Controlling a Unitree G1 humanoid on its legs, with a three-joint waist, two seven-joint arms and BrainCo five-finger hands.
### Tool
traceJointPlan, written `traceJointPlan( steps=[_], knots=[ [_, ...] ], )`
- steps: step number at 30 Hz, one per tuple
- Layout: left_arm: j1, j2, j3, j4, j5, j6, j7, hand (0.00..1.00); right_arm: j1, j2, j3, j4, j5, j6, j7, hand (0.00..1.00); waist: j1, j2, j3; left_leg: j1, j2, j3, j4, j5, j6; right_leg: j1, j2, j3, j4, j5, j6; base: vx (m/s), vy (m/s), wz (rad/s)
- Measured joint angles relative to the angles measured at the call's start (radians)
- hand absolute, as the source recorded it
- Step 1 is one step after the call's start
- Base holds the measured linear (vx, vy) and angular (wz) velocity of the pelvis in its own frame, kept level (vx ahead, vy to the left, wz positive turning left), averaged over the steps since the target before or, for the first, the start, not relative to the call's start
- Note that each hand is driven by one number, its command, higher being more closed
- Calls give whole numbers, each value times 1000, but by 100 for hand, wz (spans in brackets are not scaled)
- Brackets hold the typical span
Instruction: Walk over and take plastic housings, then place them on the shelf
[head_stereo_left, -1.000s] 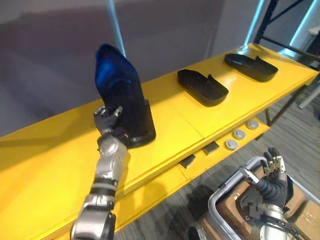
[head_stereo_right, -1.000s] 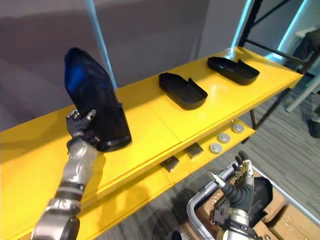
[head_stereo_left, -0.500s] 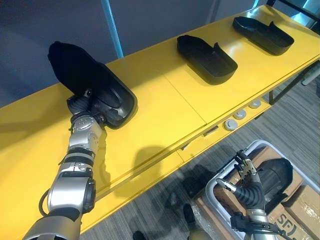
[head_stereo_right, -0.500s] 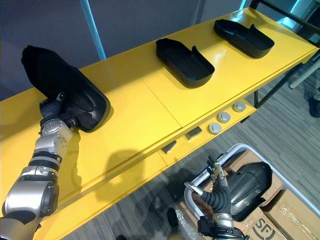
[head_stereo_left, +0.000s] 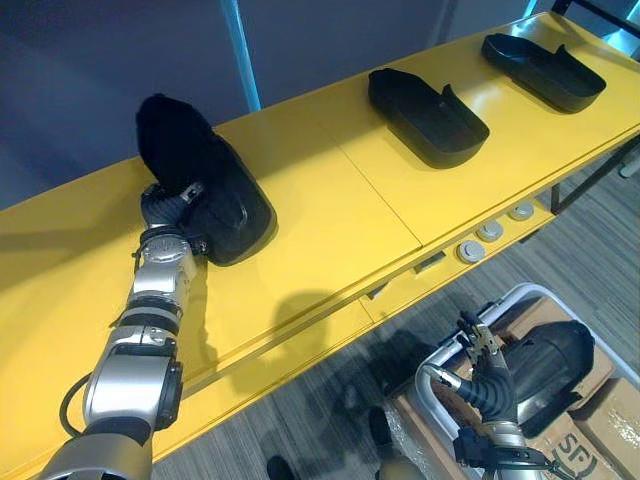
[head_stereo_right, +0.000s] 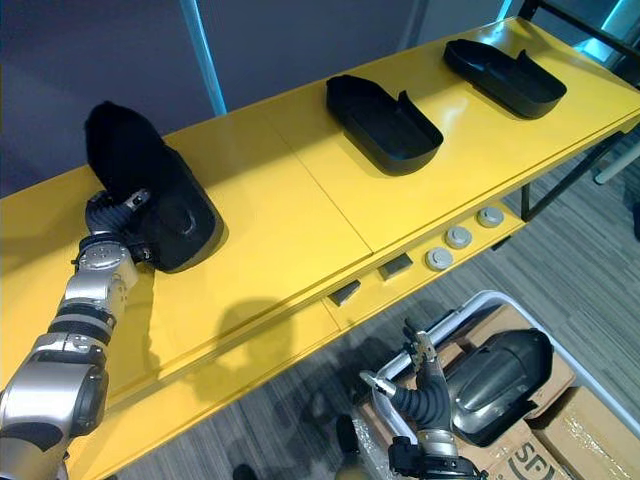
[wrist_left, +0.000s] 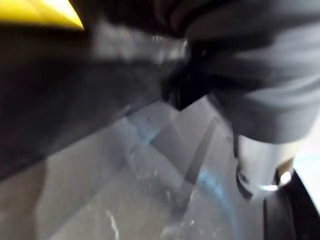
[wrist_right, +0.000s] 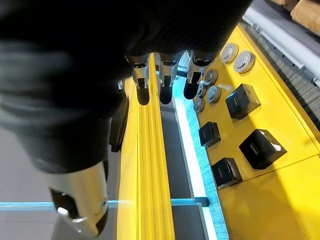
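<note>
A black plastic housing (head_stereo_left: 215, 190) lies tilted on the yellow shelf (head_stereo_left: 330, 220) near its left end. My left hand (head_stereo_left: 165, 210) is pressed against the housing's near edge, with the arm reaching up from the lower left. Two more black housings (head_stereo_left: 430, 115) (head_stereo_left: 545, 70) lie open side up further right on the shelf. My right hand (head_stereo_left: 485, 375) hangs open low on the right, its fingers (wrist_right: 165, 85) straight and holding nothing. It hovers beside another dark housing (head_stereo_left: 545, 365) that lies in a bin.
The bin (head_stereo_left: 520, 297) has a pale rim and stands on the grey floor with cardboard boxes (head_stereo_left: 610, 420) inside it. On the shelf's lower ledge sit round silver discs (head_stereo_left: 490, 232) and small black blocks (head_stereo_left: 430, 263). A grey wall runs behind the shelf.
The housing stood upright a second ago and now lies tilted on the shelf with my left hand still at its edge. The camera has tipped down toward the bin.
</note>
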Motion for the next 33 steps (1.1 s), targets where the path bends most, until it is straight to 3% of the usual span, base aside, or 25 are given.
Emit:
traceJointPlan(
  steps=[12, 17, 21, 28, 33],
  knots=[
    [-31, 4, -44, 14, 12, 19, -2, 0, 2, 13, 7, 28, 0, 0, 12, 0, 1, -4, 2, 1, 0, -18, 0, 3, 3, 11, -1, -19, 0, -1, -2, 1, 6, 3],
    [-46, 2, -45, 5, -163, 17, 0, 0, 1, 14, 7, 28, -7, 3, 8, 0, 4, -5, 3, 1, 0, -23, 0, 3, 3, 15, -2, -22, 0, -2, -3, 13, 12, 2],
    [-49, -4, -45, -102, -257, -1, 20, 0, -1, 16, 7, 34, -10, 18, 2, 0, 6, -5, 3, 2, 0, -27, 0, 4, 3, 20, -3, -26, 0, -3, -4, 16, 12, 2],
    [-91, -4, -42, -252, -231, -51, 85, 0, -8, 20, 7, 72, -10, 24, 1, 0, 8, -6, 1, 27, 1, -52, 0, 5, 4, 61, -3, -53, -1, -9, -9, 8, 13, 10],
    [-95, 3, 12, -371, -49, -53, 148, 0, -14, 24, 4, 91, -10, 20, 5, 0, 21, -7, -20, 35, -2, -70, -15, 18, 4, 74, -4, -75, 0, -12, -7, -11, 10, 11]
  ],
)
